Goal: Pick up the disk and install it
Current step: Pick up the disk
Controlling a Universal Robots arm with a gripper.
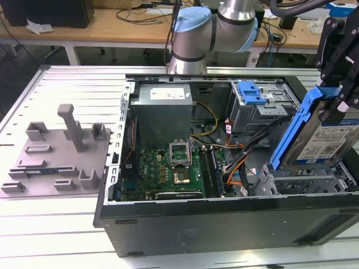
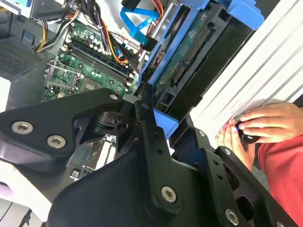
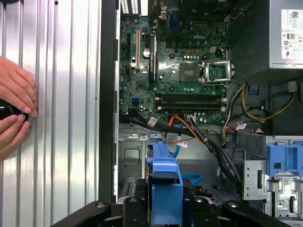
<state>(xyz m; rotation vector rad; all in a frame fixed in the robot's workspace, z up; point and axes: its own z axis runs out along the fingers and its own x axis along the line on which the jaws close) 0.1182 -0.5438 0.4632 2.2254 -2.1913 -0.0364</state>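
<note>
Disk (image 1: pixel 330 137): silver drive w/ white-and-blue label, blue frame round its edges; held off the table, tilted steeply, label side facing the exterior cam. In the second wrist view its circuit-board side shows (image 2: pixel 189 59); in the first wrist view it is seen edge-on, blue frame twd cam (image 3: pixel 165 187).
Disk position: over the corner of the case at the exterior view's right, above the metal drive bay (image 1: pixel 305 180); lower edge near the bay, not seated.
Gripper (image 1: pixel 335 96): black, comes down from above; jaws half open around the disk's upper end, one finger each side of the blue frame, clearest in the second wrist view (image 2: pixel 158 120).
Arm (image 1: pixel 213 25): grey-and-blue joint behind the case.
Case (image 1: pixel 196 227): black PC tower lying on its side, side panel off, interior open.
Motherboard (image 1: pixel 168 171): green, on the case floor, CPU socket (image 1: pixel 180 154) bare.
PSU (image 1: pixel 162 106): grey box at the far wall.
Second drive cage (image 1: pixel 255 109): beside the PSU, blue tab on top.
Cables (image 1: pixel 238 162): orange, black and yellow, btwn board and bay.
Grey fixture (image 1: pixel 61 151): on the slatted table (image 1: pixel 56 232), at the exterior view's left, apart from the case.
Hands (image 3: pixel 16 106): a person's, resting on the table beside the case, around a small black object; red sleeve in the second wrist view (image 2: pixel 284 179).
</note>
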